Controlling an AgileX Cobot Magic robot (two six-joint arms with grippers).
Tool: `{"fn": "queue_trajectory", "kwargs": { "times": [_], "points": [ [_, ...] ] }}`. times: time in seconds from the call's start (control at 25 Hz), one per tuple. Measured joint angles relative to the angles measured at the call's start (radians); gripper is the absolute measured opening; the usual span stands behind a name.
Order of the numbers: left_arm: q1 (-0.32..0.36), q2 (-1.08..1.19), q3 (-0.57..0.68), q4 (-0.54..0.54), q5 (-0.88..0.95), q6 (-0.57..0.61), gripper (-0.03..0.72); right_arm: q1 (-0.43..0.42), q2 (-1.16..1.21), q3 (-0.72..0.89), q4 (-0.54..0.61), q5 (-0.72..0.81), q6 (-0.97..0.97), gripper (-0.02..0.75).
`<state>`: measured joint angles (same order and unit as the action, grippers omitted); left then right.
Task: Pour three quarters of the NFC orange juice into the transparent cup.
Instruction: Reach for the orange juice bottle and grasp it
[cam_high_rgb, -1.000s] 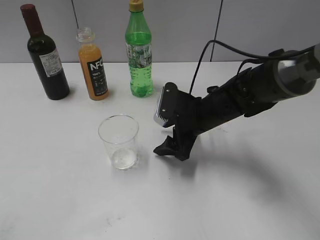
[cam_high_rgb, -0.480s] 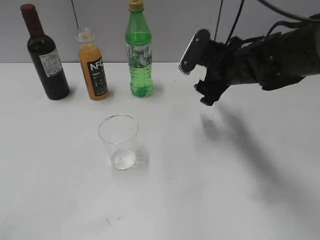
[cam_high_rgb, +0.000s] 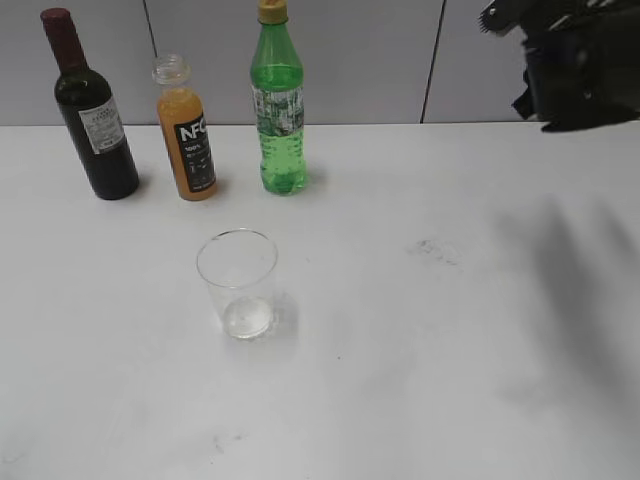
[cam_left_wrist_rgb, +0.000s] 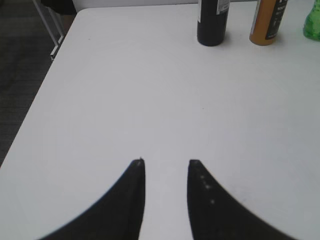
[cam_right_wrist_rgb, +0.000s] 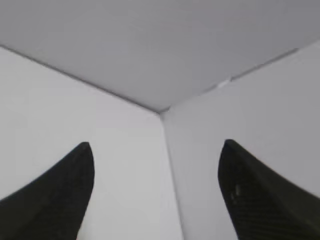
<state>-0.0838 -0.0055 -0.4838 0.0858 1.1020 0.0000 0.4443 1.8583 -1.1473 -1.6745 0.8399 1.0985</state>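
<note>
**Asker:** Across the white table (cam_high_rgb: 420, 380), where are the edges and how much open room is there?

**Describer:** From the exterior view, the far edge meets a grey wall at twelve o'clock. Three bottles stand in a row along that edge, toward eleven o'clock: a dark wine bottle (cam_high_rgb: 90, 115), then the NFC orange juice (cam_high_rgb: 186, 135), then a green soda bottle (cam_high_rgb: 277, 105). The whole right half of the table, from one o'clock round to five o'clock, is bare. In the left wrist view, the table's left edge drops off to dark flooring at nine to ten o'clock.

**Asker:** What are the grippers doing?

**Describer:** The right gripper (cam_high_rgb: 545, 50) is raised at the top right corner, near one o'clock, well above the table. In its own wrist view the two dark fingers (cam_right_wrist_rgb: 55, 200) stand wide apart with only grey wall between them; it holds nothing. The left gripper (cam_left_wrist_rgb: 166, 162) hovers over bare tabletop, its jaws parted by a narrow gap, nothing between them and touching nothing.

**Asker:** Where are the juice and cup relative to them?

**Describer:** The juice stands upright with no cap on its neck, well apart from the right gripper, far to its nine o'clock. From the left wrist view it sits at one o'clock, well ahead. The transparent cup (cam_high_rgb: 238, 285) stands upright, nearer than the bottles, at about the juice's five o'clock, well apart from both grippers.
</note>
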Motion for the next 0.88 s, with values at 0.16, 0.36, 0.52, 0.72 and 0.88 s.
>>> {"fn": "queue_trajectory", "kwargs": {
  "times": [0.16,0.36,0.52,0.72,0.88],
  "points": [
    [0.000,0.000,0.000,0.000,0.000,0.000,0.237,-0.107,-0.034,-0.074,0.474,-0.054,-0.242,0.593],
    [0.000,0.000,0.000,0.000,0.000,0.000,0.237,-0.279,-0.095,-0.204,1.083,-0.081,-0.694,0.592],
    [0.000,0.000,0.000,0.000,0.000,0.000,0.237,-0.383,-0.118,-0.350,1.547,0.097,-1.066,0.592],
    [0.000,0.000,0.000,0.000,0.000,0.000,0.237,-0.426,-0.125,-0.432,1.717,0.311,-1.217,0.592],
    [0.000,0.000,0.000,0.000,0.000,0.000,0.237,-0.430,-0.167,-0.432,1.724,0.362,-1.257,0.592]
  ]
}}
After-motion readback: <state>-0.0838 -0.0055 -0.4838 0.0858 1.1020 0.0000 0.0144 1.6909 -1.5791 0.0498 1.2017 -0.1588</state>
